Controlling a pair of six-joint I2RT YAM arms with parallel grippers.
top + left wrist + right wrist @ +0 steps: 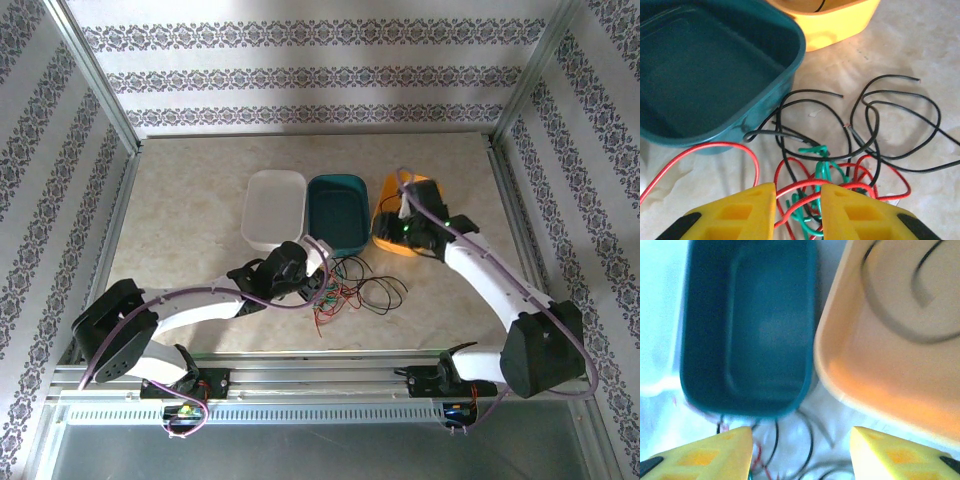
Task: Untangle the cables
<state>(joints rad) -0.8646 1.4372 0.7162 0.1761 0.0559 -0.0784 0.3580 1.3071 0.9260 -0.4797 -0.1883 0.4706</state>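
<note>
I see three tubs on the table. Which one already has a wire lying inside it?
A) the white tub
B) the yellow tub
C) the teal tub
B: a black wire curls across the floor of the yellow tub, while the teal tub and the white tub look bare inside.

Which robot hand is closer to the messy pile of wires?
Left. The left gripper is right on top of the cables. The right gripper hovers farther back, by the yellow bin.
</note>
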